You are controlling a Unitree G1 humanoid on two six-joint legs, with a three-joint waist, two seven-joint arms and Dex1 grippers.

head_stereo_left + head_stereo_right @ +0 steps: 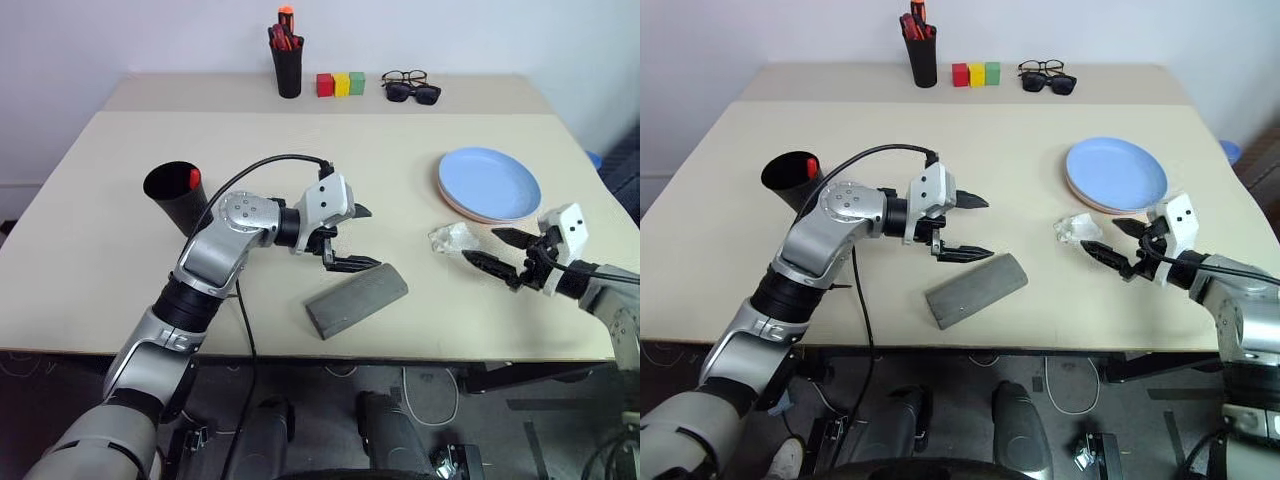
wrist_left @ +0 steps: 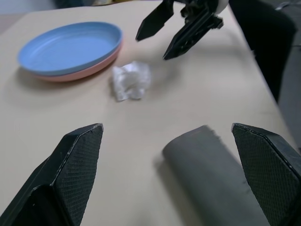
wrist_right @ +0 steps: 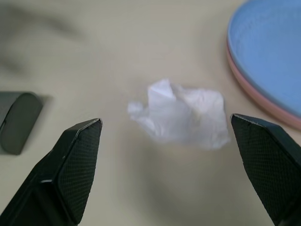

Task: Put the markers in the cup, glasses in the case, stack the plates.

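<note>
The wide black cup (image 1: 172, 196) stands at the table's left with a red marker (image 1: 194, 178) poking out of its mouth. The light blue plate (image 1: 490, 180) lies stacked on the salmon pink plate (image 2: 75, 74) at the right. The grey case (image 1: 357, 298) lies shut near the front edge. The glasses are at the back. My left gripper (image 1: 372, 237) hangs open just above the case's far end, its fingers (image 2: 77, 162) empty. My right gripper (image 1: 480, 245) is open and empty beside a crumpled clear wad (image 3: 181, 117), in front of the plates.
At the back stand a narrow black cup of red pens (image 1: 288, 60), three coloured blocks (image 1: 340, 84), a thick-framed clear pair of spectacles (image 1: 404, 77) and sunglasses (image 1: 414, 94). A black cable (image 1: 262, 162) loops over my left arm.
</note>
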